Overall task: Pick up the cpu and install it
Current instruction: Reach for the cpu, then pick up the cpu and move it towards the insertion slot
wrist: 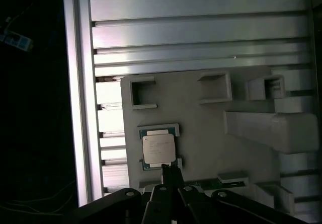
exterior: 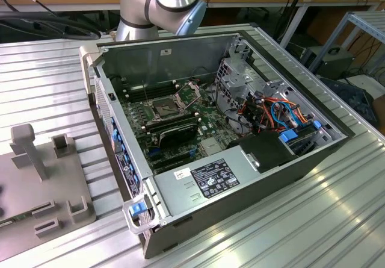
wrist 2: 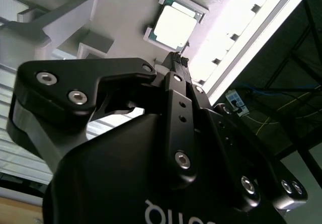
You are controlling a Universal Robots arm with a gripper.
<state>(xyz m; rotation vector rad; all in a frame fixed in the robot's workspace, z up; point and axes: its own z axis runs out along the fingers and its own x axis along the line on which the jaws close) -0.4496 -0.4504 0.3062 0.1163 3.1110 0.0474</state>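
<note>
Gripper (wrist: 170,169) sits over the grey fixture tray (wrist: 201,133), fingers pressed together and holding nothing. The tips hang just beside one edge of the cpu (wrist: 159,149), which lies flat in a shallow recess on the tray (silver lid up). No contact, as far as I can judge.

Risk: tips that go down closed and off-centre would strike the lid or its rim instead of straddling it. That could scrape the chip or lever it out of its seat.

Room: the recess walls hug the cpu closely, and the raised blocks (wrist: 271,128) stand well apart. In the exterior view the tray is at lower left of the frame and the computer case (exterior: 174,54) at centre. Its socket (exterior: 163,106) lies open between tall walls.
</note>
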